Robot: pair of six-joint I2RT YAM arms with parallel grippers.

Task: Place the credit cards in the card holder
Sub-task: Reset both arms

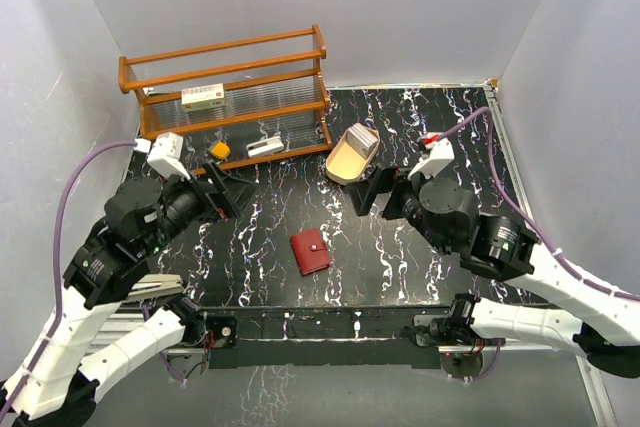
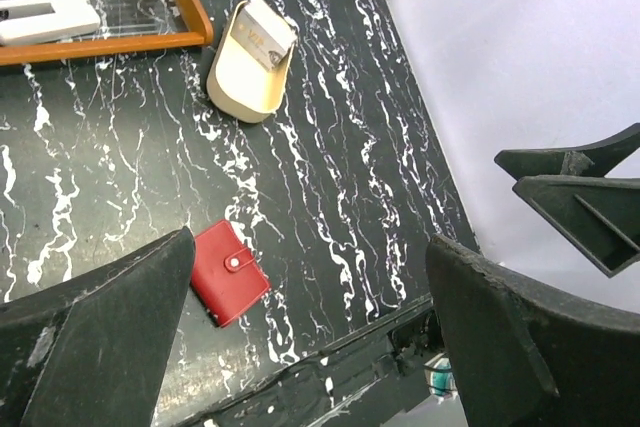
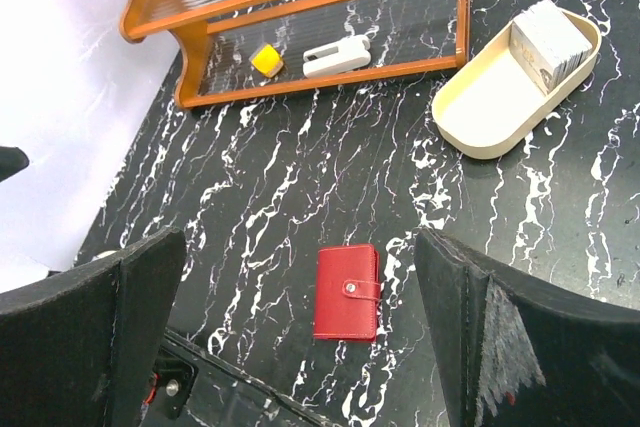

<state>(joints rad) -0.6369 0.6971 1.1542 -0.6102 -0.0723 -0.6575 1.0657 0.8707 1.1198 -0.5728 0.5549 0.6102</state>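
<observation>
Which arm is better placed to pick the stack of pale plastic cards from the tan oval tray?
Right: the right gripper, open, hovers near the tan oval tray holding the stack of pale plastic cards; the left gripper is farther away.

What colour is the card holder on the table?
Plain dark red; the card holder shows best in the right wrist view.

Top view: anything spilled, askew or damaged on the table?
Nothing stands out. The small dark-red leather-like card holder lies flat and snapped shut, slightly skewed on the black marbled table. The stack of pale whitish-grey credit cards sits at one end of the tan oval tray. No spill or damage visible.
</observation>
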